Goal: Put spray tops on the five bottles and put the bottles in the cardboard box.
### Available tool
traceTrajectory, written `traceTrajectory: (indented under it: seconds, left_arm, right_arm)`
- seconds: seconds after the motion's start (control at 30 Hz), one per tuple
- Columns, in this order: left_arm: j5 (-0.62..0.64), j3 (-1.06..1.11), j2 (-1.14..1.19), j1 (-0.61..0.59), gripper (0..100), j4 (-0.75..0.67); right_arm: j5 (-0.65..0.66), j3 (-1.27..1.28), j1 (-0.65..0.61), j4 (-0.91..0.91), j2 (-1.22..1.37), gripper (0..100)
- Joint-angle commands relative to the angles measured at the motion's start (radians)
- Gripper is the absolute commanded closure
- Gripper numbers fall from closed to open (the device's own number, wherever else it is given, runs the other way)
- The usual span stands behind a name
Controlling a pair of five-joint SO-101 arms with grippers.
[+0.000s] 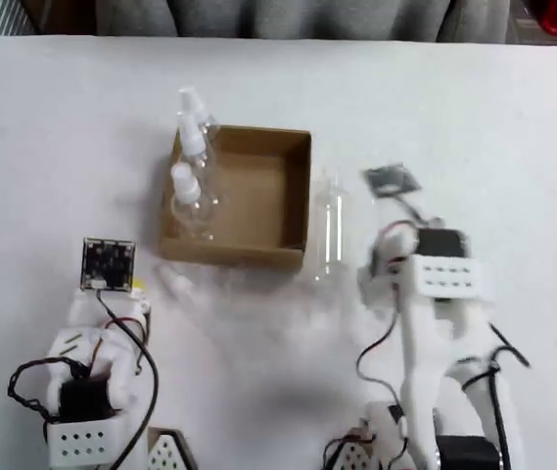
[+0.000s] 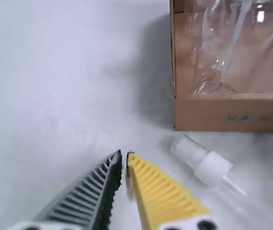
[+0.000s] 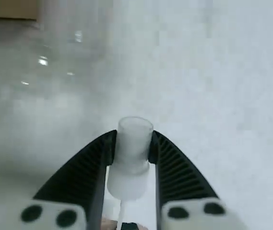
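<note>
The cardboard box [image 1: 293, 191] stands mid-table with capped clear bottles [image 1: 192, 166] leaning along its left inner wall; those bottles [image 2: 232, 43] lie inside the box [image 2: 227, 112] in the left wrist view. One open-necked clear bottle [image 1: 330, 227] lies on the table just right of the box. My right gripper [image 3: 131, 143] is shut on a white spray top [image 3: 132, 153], beside that bottle. My left gripper [image 2: 124, 160] is shut, empty, resting near the front left. A loose spray top [image 2: 201, 163] lies on the table between it and the box.
The right arm's camera board sits right of the bare bottle. The left arm's camera board [image 1: 108, 260] sits left of the box front. Cables trail by both arm bases at the front edge. Open white table surrounds the box.
</note>
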Motion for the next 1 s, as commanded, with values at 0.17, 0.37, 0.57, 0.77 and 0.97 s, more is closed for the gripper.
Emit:
traceTrajectory:
  seconds: [0.17,0.37,0.57,0.77,0.97]
  left_arm:
    - [-0.011,-0.003,-0.019,-0.028,98,-0.006]
    - [-0.009,-0.003,-0.022,-0.076,98,-0.035]
    - [-0.009,-0.003,-0.022,-0.084,98,-0.035]
    - [-0.009,-0.005,-0.022,-0.085,98,-0.035]
    - [-0.008,-0.005,-0.022,-0.087,98,-0.049]
  right_arm:
    - [-0.190,-0.077,-0.549,-0.105,0.010,98.2]
    - [-0.253,-0.074,-0.731,-0.285,0.013,98.1]
    - [-0.253,-0.078,-0.763,-0.486,0.147,98.2]
    - [-0.255,-0.081,-0.771,-0.727,0.337,98.0]
    - [-0.255,-0.081,-0.834,-0.763,0.369,86.7]
